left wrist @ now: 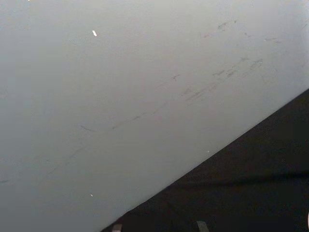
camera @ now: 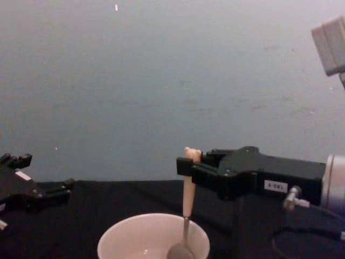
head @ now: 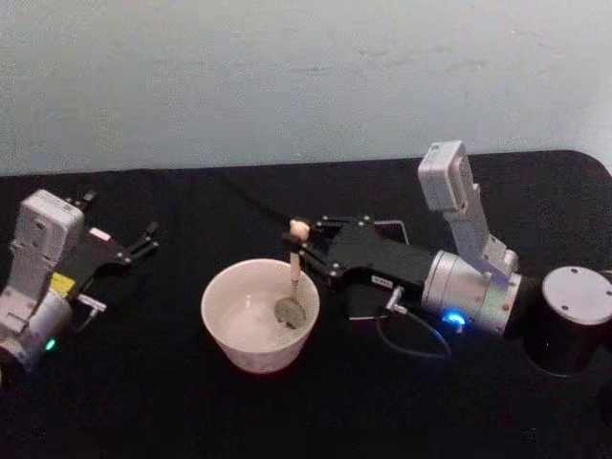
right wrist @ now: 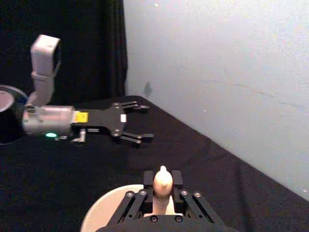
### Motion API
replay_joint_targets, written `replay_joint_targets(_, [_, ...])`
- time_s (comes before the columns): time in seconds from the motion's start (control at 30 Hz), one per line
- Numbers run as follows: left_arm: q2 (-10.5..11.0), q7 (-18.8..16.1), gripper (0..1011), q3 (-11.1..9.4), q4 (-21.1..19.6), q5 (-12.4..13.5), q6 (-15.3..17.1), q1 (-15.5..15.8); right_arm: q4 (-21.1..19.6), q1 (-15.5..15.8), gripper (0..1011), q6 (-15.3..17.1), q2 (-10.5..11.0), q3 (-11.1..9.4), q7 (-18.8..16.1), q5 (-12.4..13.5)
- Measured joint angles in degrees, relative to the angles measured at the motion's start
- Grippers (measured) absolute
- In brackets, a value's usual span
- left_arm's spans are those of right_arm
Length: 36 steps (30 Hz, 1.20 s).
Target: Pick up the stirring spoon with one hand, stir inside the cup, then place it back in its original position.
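Head view: the right gripper (head: 304,251) pinches the cream, bear-topped stirring spoon (head: 292,273) near its top, with the shiny metal bowl down inside the wide, smooth cream-white cup (head: 218,330). The left gripper (head: 143,242) lies well to the left, fingers spread.

Right wrist view: the bear head sits between the closed jaws.

Chest view: the spoon's long axis is vertical.

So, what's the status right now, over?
Right gripper shut on spoon, upright, its bowl down in the cup. Left gripper open, parked at left of table, apart from cup.
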<state>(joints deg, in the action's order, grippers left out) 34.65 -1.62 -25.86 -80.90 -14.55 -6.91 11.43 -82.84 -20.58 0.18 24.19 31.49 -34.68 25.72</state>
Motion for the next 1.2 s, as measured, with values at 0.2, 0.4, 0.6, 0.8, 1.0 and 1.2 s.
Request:
replay_joint_targets(0.2, [0.0,0.0,1001,0.0,0.0,0.0,0.0,0.0,-2.42,1.35,223,0.57,0.81,0.78,-0.83,0.87])
replay_joint_targets(0.4, [0.0,0.0,1001,0.0,0.0,0.0,0.0,0.0,-3.77,1.76,223,1.19,0.58,1.71,-0.84,1.39])
replay_joint_targets(0.6, [0.0,0.0,1001,0.0,0.0,0.0,0.0,0.0,-3.95,1.44,223,1.91,-0.4,2.17,0.13,1.88])
replay_joint_targets(0.8, [0.0,0.0,1001,0.0,0.0,0.0,0.0,0.0,-3.31,0.59,223,2.62,-1.59,1.89,1.61,2.59])
replay_joint_targets(1.0, [0.0,0.0,1001,0.0,0.0,0.0,0.0,0.0,-2.77,0.0,223,3.06,-2.07,1.11,2.72,3.35])
replay_joint_targets(1.2, [0.0,0.0,1001,0.0,0.0,0.0,0.0,0.0,-3.36,-0.02,223,3.69,-1.8,-0.66,3.94,4.86])
